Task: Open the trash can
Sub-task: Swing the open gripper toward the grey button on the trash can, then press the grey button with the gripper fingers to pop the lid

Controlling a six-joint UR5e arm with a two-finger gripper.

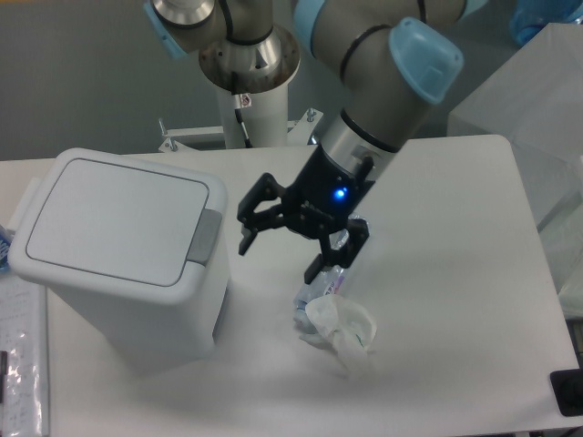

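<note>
- A large white trash can [118, 250] with rounded corners stands on a white table [455, 273]; it is the biggest thing there and serves as the landmark for everything below.
- Its flat lid [114, 221] lies fully down, flush with the rim, so the can is shut.
- A grey push-button latch [205, 237] sits on the rim at the can's right side, the side facing the robot's gripper.
- The gripper [281, 244], black with a small blue light on its wrist, hangs in the air to the right of the trash can, near the latch but apart from it.
- Its two fingers are spread wide with nothing between them.
- Judged from this, the task has not really begun: nothing has been pressed, and the lid has not lifted.
- What appears to be left is to bring a fingertip onto the grey latch, push it, and see the lid spring up.
- Further right of the trash can, below the gripper, a clear plastic bottle [321, 282] lies on the table touching a crumpled white piece of thin plastic or tissue.
- No brand name or label can be read on the trash can.
- The bottle shows a faint band of print, too blurred to read.
</note>
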